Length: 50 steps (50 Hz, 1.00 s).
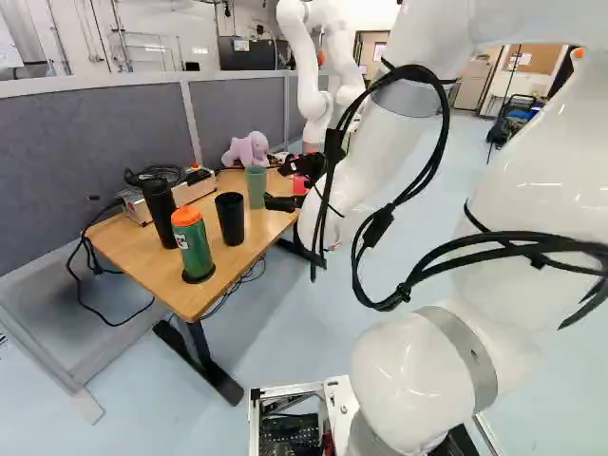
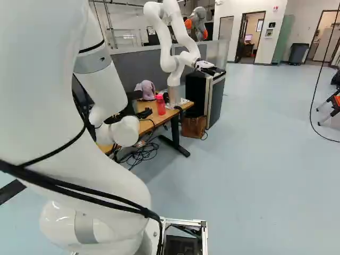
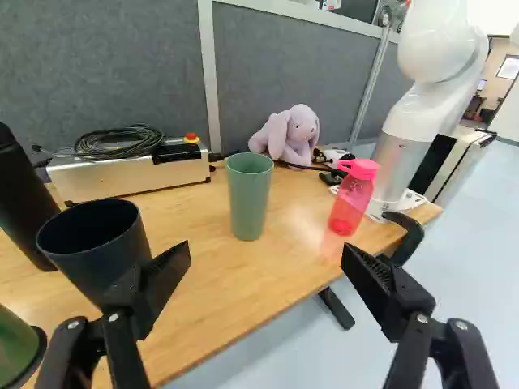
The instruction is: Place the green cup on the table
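The gripper [image 1: 275, 184] reaches over the table [image 1: 142, 249] from the arm's side in the left base view. In the wrist view the gripper [image 3: 266, 259] stands wide open, nothing between its fingers. The green cup [image 3: 249, 194] is upright on the wooden tabletop, ahead of the gap between the fingers and a little toward the black cup's side. It also shows in the left base view as a pale green cup [image 1: 256, 187] beyond the black cup.
A black cup [image 3: 96, 239] stands beside one finger, partly covered by it. Nearby are a green bottle with orange lid [image 1: 193, 247] and a black tumbler [image 1: 161, 211]. Farther along are a control box [image 3: 130, 174], plush rabbit [image 3: 289, 136], pink bottle [image 3: 353, 197] and another robot [image 2: 172, 58].
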### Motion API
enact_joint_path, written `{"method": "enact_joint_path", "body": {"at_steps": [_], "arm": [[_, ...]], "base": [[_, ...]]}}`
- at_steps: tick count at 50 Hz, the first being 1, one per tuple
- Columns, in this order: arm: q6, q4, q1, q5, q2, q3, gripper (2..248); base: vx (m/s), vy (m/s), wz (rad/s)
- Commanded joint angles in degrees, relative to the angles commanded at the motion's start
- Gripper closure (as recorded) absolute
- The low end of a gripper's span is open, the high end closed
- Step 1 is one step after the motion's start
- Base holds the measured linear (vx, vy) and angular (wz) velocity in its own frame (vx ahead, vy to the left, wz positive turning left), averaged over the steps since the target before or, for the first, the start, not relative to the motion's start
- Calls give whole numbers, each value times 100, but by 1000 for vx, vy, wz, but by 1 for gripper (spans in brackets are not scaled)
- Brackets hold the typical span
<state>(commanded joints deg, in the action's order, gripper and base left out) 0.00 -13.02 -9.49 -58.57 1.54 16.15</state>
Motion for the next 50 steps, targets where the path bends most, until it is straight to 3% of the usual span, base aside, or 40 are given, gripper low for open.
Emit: {"method": "enact_joint_path", "body": {"at_steps": [19,50], "arm": [[0,0,270,0,550,-533,3],[0,284,418,187,745,-660,3]], "base": [[0,0,0],[0,0,0]]}}
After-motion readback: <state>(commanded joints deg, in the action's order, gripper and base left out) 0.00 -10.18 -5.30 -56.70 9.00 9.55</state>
